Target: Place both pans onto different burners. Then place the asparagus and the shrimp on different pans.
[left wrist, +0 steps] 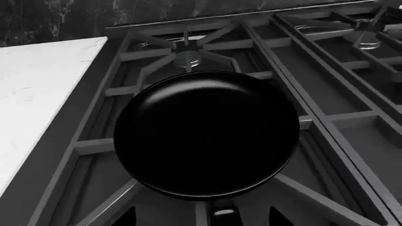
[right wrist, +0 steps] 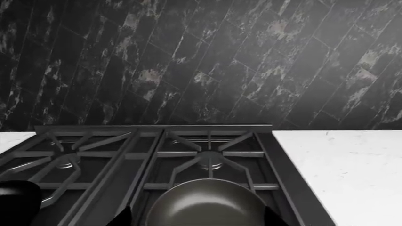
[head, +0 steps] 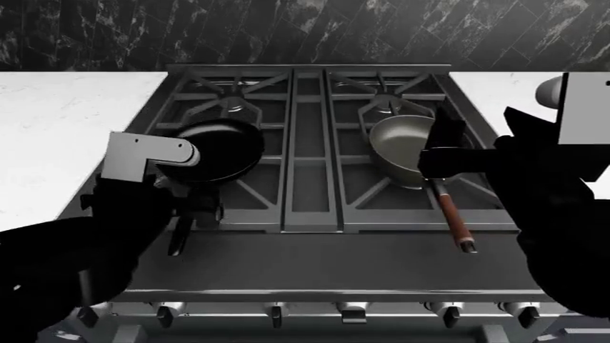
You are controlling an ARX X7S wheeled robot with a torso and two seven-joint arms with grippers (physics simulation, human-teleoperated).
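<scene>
The black skillet (head: 217, 146) lies on the left grates, in front of the back-left burner (head: 233, 107); it fills the left wrist view (left wrist: 207, 132). My left gripper (head: 196, 209) is open, its fingers wide apart on either side of the thin black handle (left wrist: 223, 212). The grey pan (head: 398, 146) sits on the right grates near the back-right burner (head: 386, 107), wooden handle (head: 453, 214) pointing forward. My right gripper (head: 441, 153) is open above the pan's near rim (right wrist: 207, 205). The asparagus and shrimp are out of view.
White counters flank the stove at left (head: 67, 143) and right (head: 496, 93). A black marble backsplash (right wrist: 201, 61) rises behind. Control knobs (head: 276, 314) line the stove's front edge. A narrow centre grate (head: 307, 143) separates the two burner columns.
</scene>
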